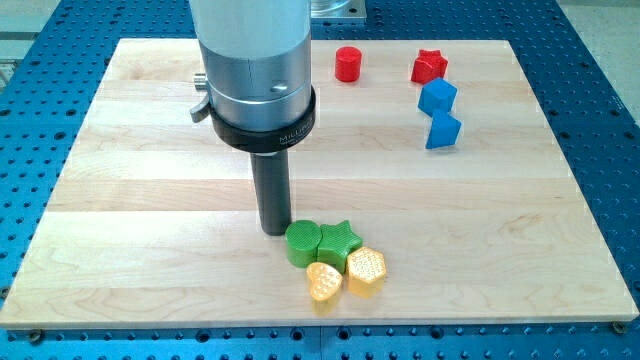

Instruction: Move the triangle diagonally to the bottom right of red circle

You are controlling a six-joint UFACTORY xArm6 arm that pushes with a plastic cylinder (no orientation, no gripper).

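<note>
The red circle, a short cylinder, stands near the view's top, right of centre. Two blue blocks sit to its right and lower: an upper one and a lower wedge-like one that looks like the triangle. Which of the two is the triangle is hard to make out. My tip rests on the board far from them, at lower centre. It is just left of a green circle, close to it or touching it.
A red star lies right of the red circle, just above the blue blocks. A green star, a yellow heart and a yellow hexagon cluster with the green circle. The arm's grey body hides part of the board.
</note>
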